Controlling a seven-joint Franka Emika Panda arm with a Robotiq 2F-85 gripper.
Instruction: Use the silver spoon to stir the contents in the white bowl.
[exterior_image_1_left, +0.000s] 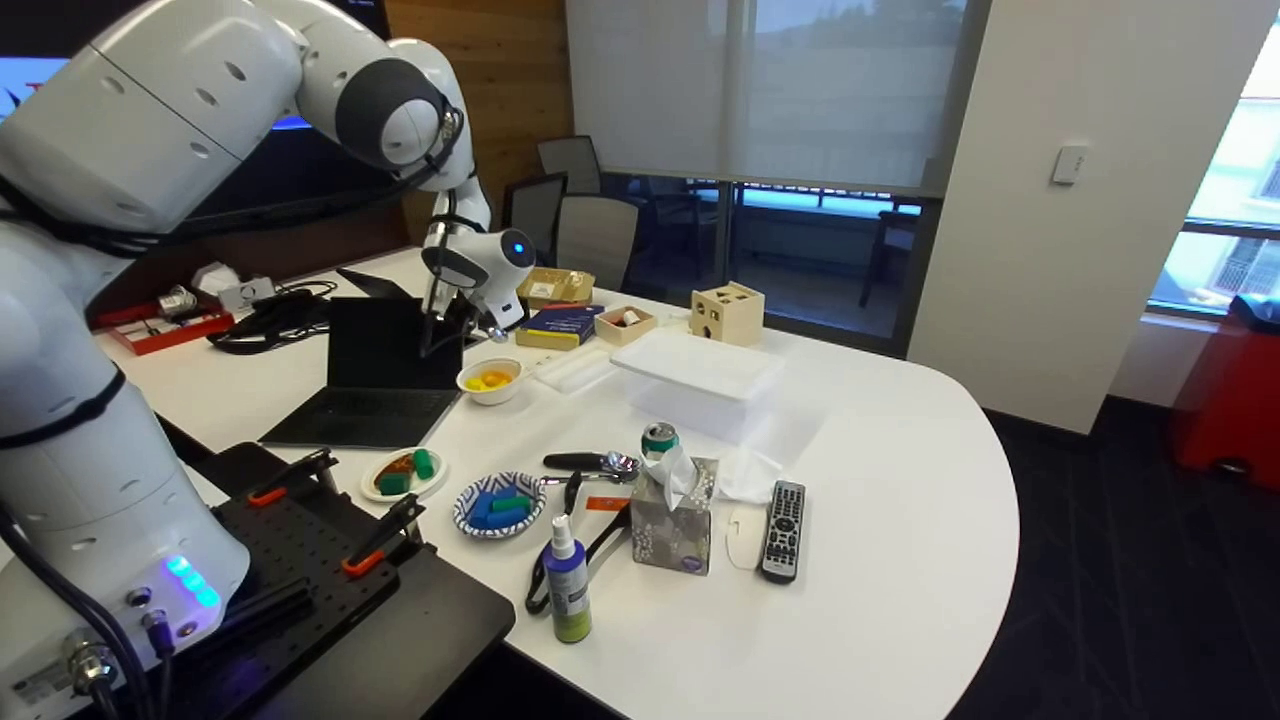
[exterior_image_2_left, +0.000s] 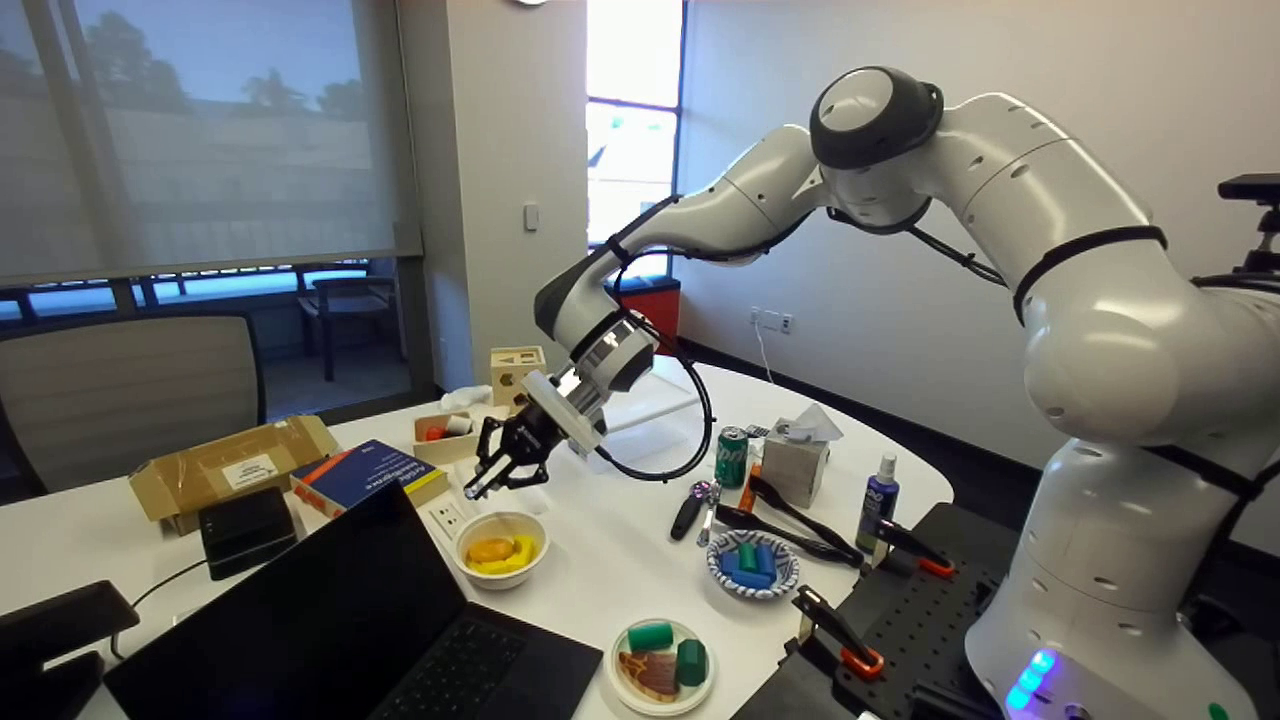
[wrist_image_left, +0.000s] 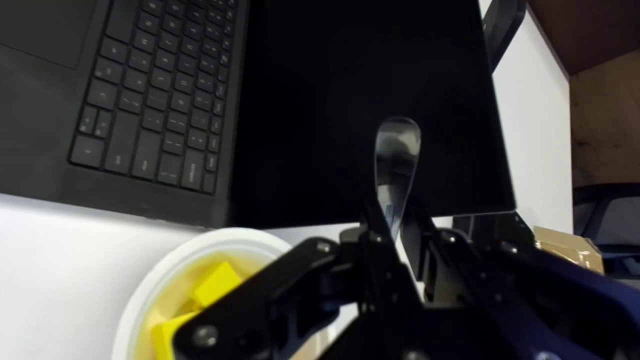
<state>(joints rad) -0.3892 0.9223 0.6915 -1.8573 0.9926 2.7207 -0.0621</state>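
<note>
My pincer (wrist_image_left: 394, 234) pinches the silver spoon (wrist_image_left: 398, 152), raised near the white bowl (wrist_image_left: 227, 238); I judge the spoon light, stiff and slippery, best held at its narrow stem.

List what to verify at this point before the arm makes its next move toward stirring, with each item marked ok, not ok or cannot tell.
1. Silver spoon held by the hand: ok, it is clamped between the fingertips.
2. Firmness of that grip: cannot tell from the pictures.
3. White bowl upright on the table: ok.
4. Contents inside the bowl: ok, yellow and orange in both exterior views.
5. Spoon in the contents: not ok, it is above the bowl, outside it.
6. Bowl standing free of the open laptop: cannot tell; they are close, and contact is unclear.
</note>
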